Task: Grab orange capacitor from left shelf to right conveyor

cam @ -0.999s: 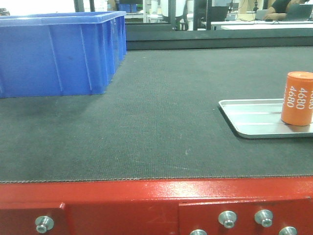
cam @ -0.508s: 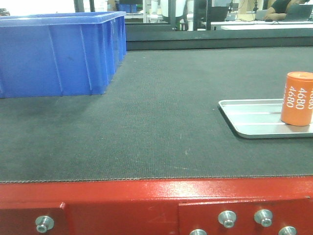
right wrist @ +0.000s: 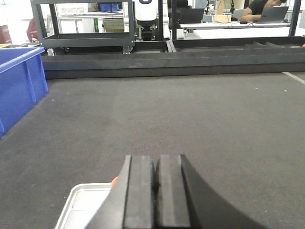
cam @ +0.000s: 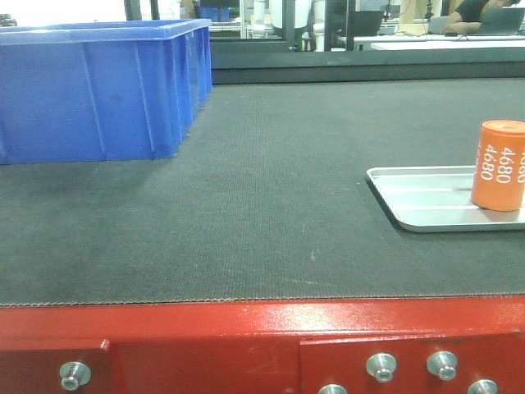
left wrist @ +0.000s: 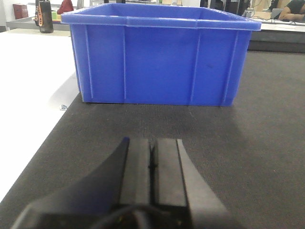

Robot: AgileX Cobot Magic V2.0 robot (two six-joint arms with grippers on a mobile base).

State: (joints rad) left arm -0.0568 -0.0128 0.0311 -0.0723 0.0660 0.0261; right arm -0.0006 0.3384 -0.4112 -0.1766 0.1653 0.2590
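Observation:
The orange capacitor [cam: 498, 165] with white "4680" print stands upright on a silver metal tray [cam: 418, 197] at the right of the conveyor [cam: 262, 205], a dark textured belt on a red bolted frame [cam: 246, 345]. In the right wrist view only a sliver of the capacitor [right wrist: 114, 181] shows beside my right gripper [right wrist: 156, 160], which is shut and empty short of the tray [right wrist: 81, 205]. My left gripper [left wrist: 151, 143] is shut and empty, low over the belt in front of a blue bin. The left shelf is out of view.
A large blue plastic bin [cam: 98, 90] stands on the belt at the back left; it also shows in the left wrist view [left wrist: 157, 57]. A white surface [left wrist: 28, 95] borders the belt's left edge. Black frames and desks stand behind the conveyor [right wrist: 143, 52].

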